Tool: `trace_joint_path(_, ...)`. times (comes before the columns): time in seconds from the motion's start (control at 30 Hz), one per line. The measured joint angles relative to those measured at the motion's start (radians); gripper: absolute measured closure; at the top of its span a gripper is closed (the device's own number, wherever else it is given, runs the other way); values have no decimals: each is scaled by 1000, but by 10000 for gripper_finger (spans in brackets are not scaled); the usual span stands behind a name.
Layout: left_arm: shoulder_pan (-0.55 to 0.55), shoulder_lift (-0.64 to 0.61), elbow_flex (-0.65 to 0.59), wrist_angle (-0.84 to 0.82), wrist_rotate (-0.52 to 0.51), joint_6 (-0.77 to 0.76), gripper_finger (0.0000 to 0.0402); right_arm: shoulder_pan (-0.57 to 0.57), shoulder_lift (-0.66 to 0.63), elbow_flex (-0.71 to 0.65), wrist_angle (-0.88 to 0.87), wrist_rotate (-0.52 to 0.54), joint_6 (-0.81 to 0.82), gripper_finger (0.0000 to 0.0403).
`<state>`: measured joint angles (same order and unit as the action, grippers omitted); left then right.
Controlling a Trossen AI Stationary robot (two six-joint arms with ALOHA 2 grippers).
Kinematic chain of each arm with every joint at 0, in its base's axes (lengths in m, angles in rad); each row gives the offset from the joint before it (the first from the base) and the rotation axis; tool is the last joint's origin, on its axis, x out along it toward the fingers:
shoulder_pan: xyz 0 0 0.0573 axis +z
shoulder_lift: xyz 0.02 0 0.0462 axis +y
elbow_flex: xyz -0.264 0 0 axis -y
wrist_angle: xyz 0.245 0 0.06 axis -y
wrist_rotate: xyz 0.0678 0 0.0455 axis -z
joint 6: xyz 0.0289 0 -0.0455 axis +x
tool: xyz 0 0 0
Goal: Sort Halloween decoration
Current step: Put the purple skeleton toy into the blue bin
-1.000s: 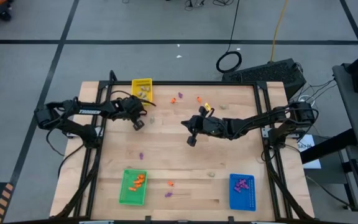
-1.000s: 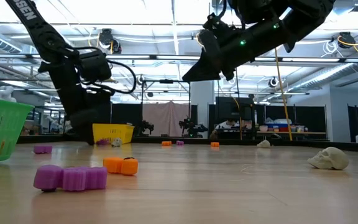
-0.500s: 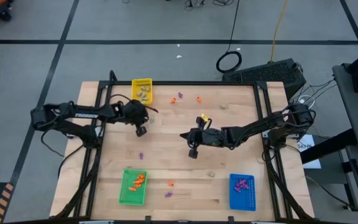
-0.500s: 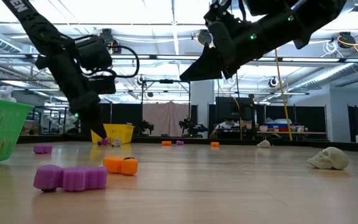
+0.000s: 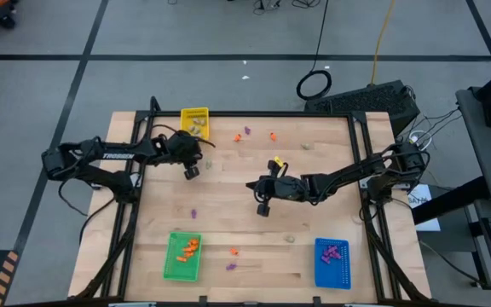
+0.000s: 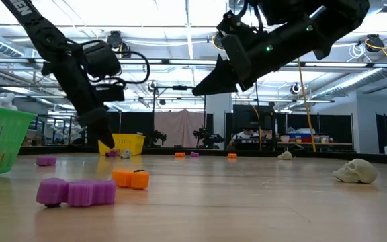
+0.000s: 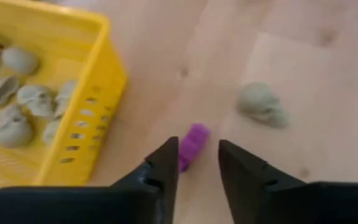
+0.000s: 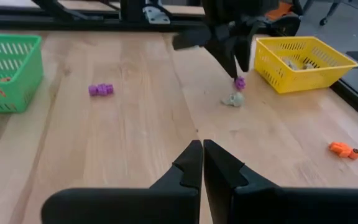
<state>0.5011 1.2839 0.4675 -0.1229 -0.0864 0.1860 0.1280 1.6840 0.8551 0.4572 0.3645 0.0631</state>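
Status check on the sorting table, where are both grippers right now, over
Left gripper open, poised over a purple trinket beside the yellow tray. Right gripper shut, empty, mid-table. Grey skull loose nearby. Nothing blocking.

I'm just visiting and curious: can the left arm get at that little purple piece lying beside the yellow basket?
Probably yes. The left pincer is open right over the purple piece, which lies on bare wood. The yellow basket stands to one side and a grey skull to the other, neither touching it, so nothing seems to block the way.
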Motion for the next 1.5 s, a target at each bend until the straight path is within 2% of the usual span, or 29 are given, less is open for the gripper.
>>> trace_joint_path(0.17, 39, 52, 0, 39, 0, 14, 254, 0, 0, 0, 2, 0, 0, 403)
trace_joint_path(0.3, 59, 97, 0, 49, 1, 38, 252, 0, 0, 0, 2, 0, 0, 403)
trace_joint_path(0.43, 75, 140, 5, 73, 46, 59, 256, 0, 0, 0, 2, 0, 0, 403)
trace_joint_path(0.53, 75, 163, 5, 95, 83, 67, 284, 0, 0, 0, 2, 0, 0, 403)
trace_joint_path(0.7, 75, 159, 3, 93, 127, 86, 377, 0, 0, 0, -1, 0, -10, 403)
trace_joint_path(0.8, 68, 132, 1, 83, 150, 80, 387, 6, 0, 0, -1, 8, -23, 403)
trace_joint_path(0.9, 41, 88, -13, 78, 281, 16, 389, 17, 0, -1, 17, 29, -24, 403)
trace_joint_path(1.03, -3, 21, -37, 156, 463, -96, 391, 39, 20, -1, 87, 28, -60, 403)
trace_joint_path(1.1, -38, -10, -55, 189, 514, -164, 391, 52, 51, -1, 135, 27, -88, 400)
trace_joint_path(1.27, -141, -63, -85, 402, 507, -357, 392, 84, 137, 0, 267, 48, -106, 361)
trace_joint_path(1.4, -255, -68, -154, 779, 472, -462, 393, 101, 201, 0, 418, 150, -65, 314)
trace_joint_path(1.5, -350, -56, -204, 1023, 373, -467, 393, 102, 239, 0, 559, 160, 7, 285)
